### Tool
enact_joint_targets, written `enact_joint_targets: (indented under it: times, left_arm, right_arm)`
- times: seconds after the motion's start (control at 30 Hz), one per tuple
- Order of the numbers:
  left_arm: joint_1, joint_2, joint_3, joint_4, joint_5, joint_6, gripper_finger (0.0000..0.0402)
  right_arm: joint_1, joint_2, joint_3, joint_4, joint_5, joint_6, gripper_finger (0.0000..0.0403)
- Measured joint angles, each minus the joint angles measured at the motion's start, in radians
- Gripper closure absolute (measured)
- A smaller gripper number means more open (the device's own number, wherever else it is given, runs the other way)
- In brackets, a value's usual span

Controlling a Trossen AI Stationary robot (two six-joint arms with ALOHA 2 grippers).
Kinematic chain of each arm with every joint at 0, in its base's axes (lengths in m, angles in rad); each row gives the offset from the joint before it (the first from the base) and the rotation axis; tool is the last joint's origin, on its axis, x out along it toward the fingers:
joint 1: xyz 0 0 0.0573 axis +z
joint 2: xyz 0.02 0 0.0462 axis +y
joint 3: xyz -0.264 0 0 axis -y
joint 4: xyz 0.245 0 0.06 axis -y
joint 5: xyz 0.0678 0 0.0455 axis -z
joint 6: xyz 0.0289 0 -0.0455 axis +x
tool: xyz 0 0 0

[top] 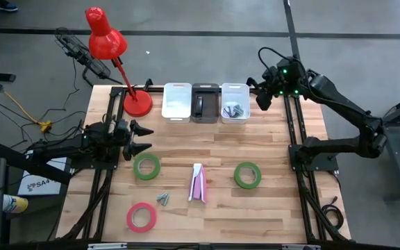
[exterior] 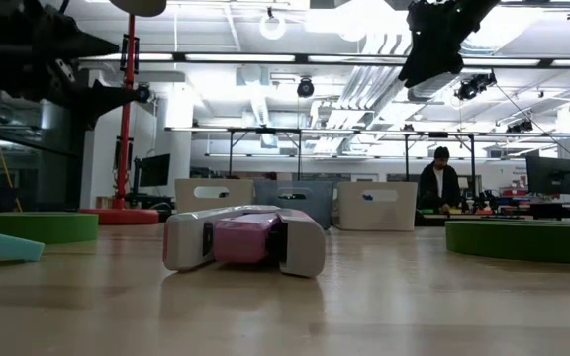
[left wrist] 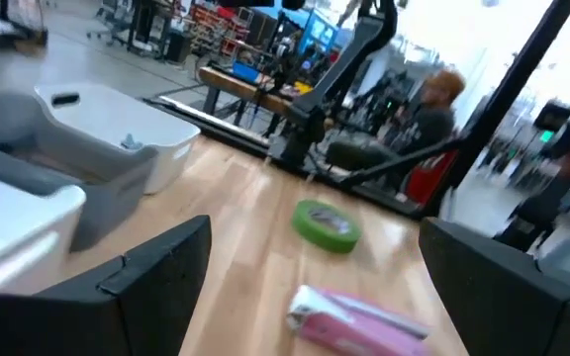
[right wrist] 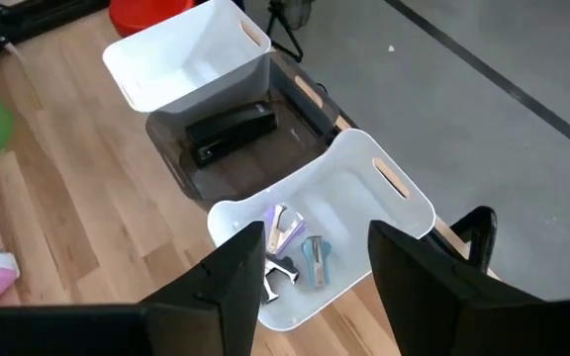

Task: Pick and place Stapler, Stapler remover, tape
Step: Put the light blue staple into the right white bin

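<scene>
Two green tape rolls (top: 146, 167) (top: 247, 175) and a pink tape roll (top: 141, 217) lie flat on the wooden table. A pink and white stapler (top: 198, 182) (exterior: 245, 240) lies between them, with a small staple remover (top: 162, 198) beside it. A black stapler (right wrist: 231, 131) lies in the dark middle bin (top: 205, 102). Several staple removers (right wrist: 290, 252) lie in the right white bin (top: 235, 103). My left gripper (top: 141, 137) is open, raised near the table's left edge, beyond the left green roll. My right gripper (top: 262, 97) (right wrist: 310, 267) is open above the right bin's right side.
A third bin (top: 177, 102), white, stands left of the dark one along the far edge. A red desk lamp (top: 136, 103) stands at the far left corner. A person (exterior: 441, 183) sits in the room beyond the table. Bare wood lies between the rolls and the bins.
</scene>
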State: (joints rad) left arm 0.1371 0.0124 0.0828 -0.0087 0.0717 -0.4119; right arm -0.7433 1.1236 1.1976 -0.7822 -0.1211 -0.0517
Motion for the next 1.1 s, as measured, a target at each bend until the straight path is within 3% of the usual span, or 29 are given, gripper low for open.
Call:
enact_joint_targets:
  times: [0.23, 0.47, 0.67, 0.77, 0.93, 1.1]
  left_arm:
    - [0.000, 0.000, 0.000, -0.010, 0.075, -0.219, 0.0046]
    - [0.000, 0.001, 0.000, -0.096, 0.107, -0.228, 0.0046]
    - [0.000, 0.001, 0.000, -0.086, 0.261, -0.166, 0.0046]
    - [0.000, 0.001, 0.000, -0.081, 0.294, -0.235, 0.0046]
    - [0.000, 0.001, 0.000, -0.082, 0.451, -0.248, 0.0046]
    - [0.000, 0.001, 0.000, -0.095, 0.466, -0.268, 0.0046]
  right_arm:
    - [0.000, 0.000, 0.000, 0.000, 0.002, 0.036, 0.0231]
    - [0.000, 0.000, 0.000, -0.001, 0.002, 0.052, 0.0231]
    - [0.000, 0.000, 0.000, -0.007, 0.002, 0.052, 0.0231]
    - [0.000, 0.000, 0.000, -0.026, 0.002, 0.053, 0.0231]
    - [0.000, 0.000, 0.000, -0.047, 0.002, 0.053, 0.0231]
    - [0.000, 0.000, 0.000, -0.051, 0.002, 0.053, 0.0231]
